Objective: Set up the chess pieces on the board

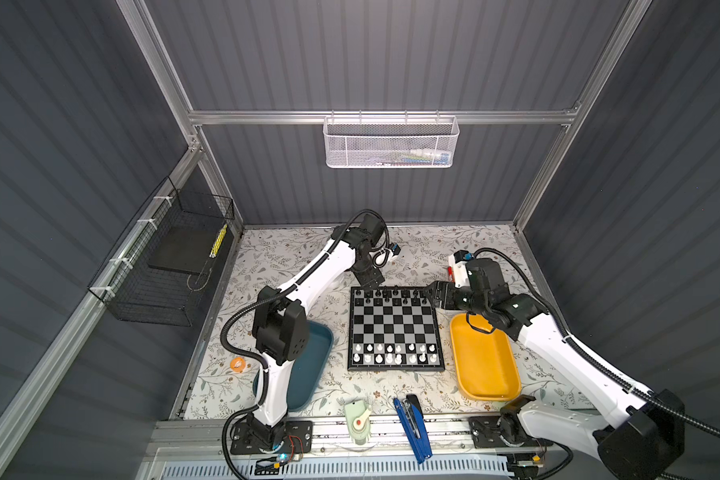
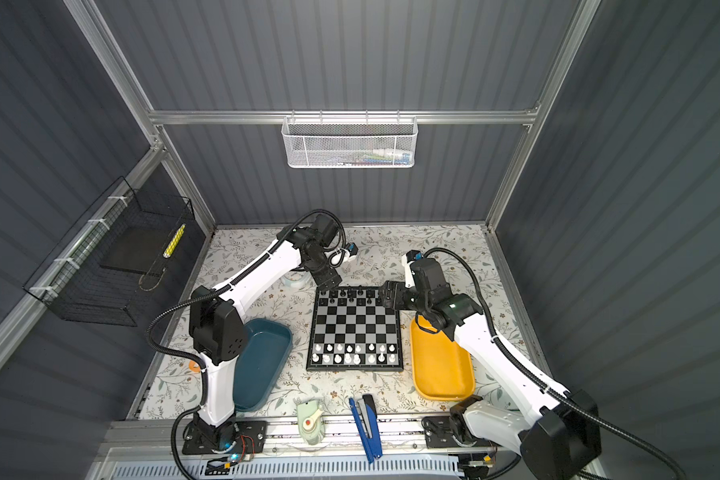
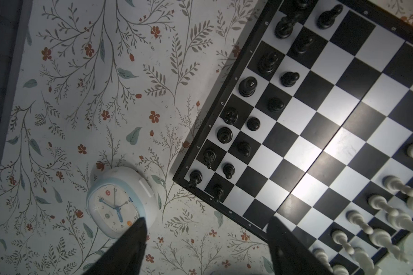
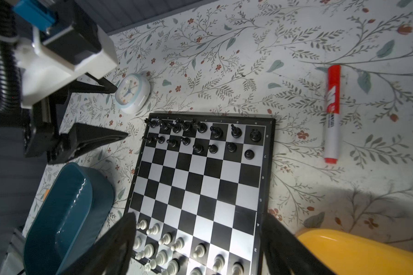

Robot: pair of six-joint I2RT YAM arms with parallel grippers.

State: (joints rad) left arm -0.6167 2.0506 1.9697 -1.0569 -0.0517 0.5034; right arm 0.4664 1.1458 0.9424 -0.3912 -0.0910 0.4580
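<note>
The board lies in the middle of the table, seen in both top views. Black chess pieces fill its two far rows and white chess pieces its two near rows. My left gripper hovers by the board's far left corner, open with nothing between its fingers. My right gripper hangs at the far right corner, also open and holding nothing. The right wrist view shows most of the board, the black pieces and some of the white pieces.
A small white clock lies just beyond the board's far left corner. A red marker lies at the far right. A teal tray flanks the board on the left, a yellow tray on the right. A blue stapler rests at the front edge.
</note>
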